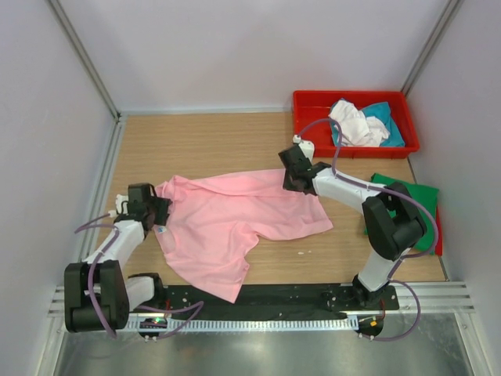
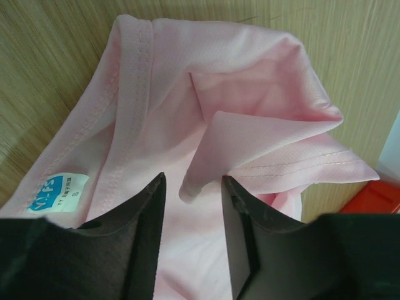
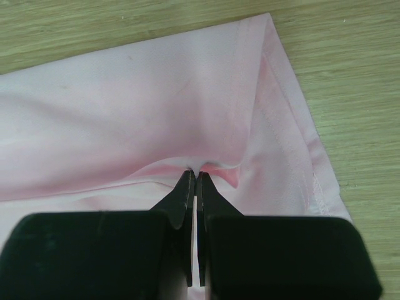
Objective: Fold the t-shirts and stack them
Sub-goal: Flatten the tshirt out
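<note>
Fabric of the light pink t-shirt lies loosely spread and rumpled across the middle of the wooden table, one end trailing toward the near edge between the two arm bases. It is not flat and no fold has been made yet, so the step in hand looks like taking hold of two edges to spread the shirt before folding. At the shirt's left edge the left gripper is low over the cloth with its jaws apart. They straddle a raised fold by the collar without pinching it, and the size label sits just to the left. Farther back, at the shirt's far right corner, the right gripper has its fingertips pressed together on a small pucker of pink cloth beside the stitched hem. The next move probably calls for the left jaws to close fully on that fold. Both arms would then lift and draw apart evenly, so the cloth pulls taut without slipping out of either pinch. To the right, under the right arm, a dark green t-shirt lies flat. At the far right a red tray holds a crumpled white t-shirt and a teal t-shirt, both waiting.
</note>
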`<state>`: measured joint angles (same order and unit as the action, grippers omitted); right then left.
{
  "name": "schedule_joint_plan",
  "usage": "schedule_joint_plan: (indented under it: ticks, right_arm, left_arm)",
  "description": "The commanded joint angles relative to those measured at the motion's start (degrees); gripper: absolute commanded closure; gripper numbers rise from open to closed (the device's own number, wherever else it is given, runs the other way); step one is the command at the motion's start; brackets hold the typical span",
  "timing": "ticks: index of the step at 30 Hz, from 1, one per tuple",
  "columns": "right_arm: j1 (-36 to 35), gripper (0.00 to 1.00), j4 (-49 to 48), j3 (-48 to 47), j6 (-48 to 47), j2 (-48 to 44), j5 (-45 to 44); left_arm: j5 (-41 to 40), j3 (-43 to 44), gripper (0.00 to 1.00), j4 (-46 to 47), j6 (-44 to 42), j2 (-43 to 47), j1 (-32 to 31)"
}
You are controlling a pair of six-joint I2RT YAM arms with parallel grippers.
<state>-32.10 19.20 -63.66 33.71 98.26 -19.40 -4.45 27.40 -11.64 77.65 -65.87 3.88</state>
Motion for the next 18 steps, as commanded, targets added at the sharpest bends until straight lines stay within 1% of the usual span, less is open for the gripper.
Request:
schedule_joint_plan:
  ticks: [1,4,5,8,10,11,12,15,16,18]
  right_arm:
    - [0.5,0.99,-0.2,-2.9,-0.9,0.0,-1.7]
    - [0.8,0.99,0.1,-3.6,-1.2,0.3,-1.7]
    - [0.8,0.99,0.3,-3.7,-1.3,0.3,-1.8]
    - [0.9,0.99,0.3,-4.1,-1.4,0.2,-1.9]
    - [1.2,0.99,0.5,-4.6,-1.5,0.4,-2.0]
    - [1.2,0.99,0.5,-4.8,-1.5,0.5,-2.1]
    - [1.3,0.99,0.6,-5.3,-1.6,0.6,-2.1]
    - [1.8,0.99,1.4,-6.7,-2.4,0.4,-2.4]
    - [1.9,0.99,2.0,-7.3,-2.9,0.3,-2.5]
    - [2.3,0.99,2.8,-9.2,-3.9,-0.8,-2.7]
  left_arm:
    - [-0.7,-0.9,0.60,4.2,0.2,-0.9,0.1]
    - [-0.7,-1.0,0.64,5.0,0.0,-1.9,0.2]
    - [-0.8,-0.9,0.71,5.0,0.0,-2.2,0.2]
    - [-0.8,-0.2,0.82,5.1,-0.5,-2.5,0.1]
    - [-1.4,0.5,0.86,5.2,-1.1,-2.8,0.2]
    - [-1.6,0.7,0.94,5.2,-1.4,-2.9,0.2]
    - [-1.7,1.4,1.00,5.1,-1.7,-3.0,0.3]
    - [-0.6,3.4,1.00,4.9,-4.5,-3.2,1.9]
    - [-0.2,6.1,1.00,2.9,-5.7,-3.0,2.4]
    - [0.3,10.5,1.00,-0.5,-11.1,-2.3,3.1]
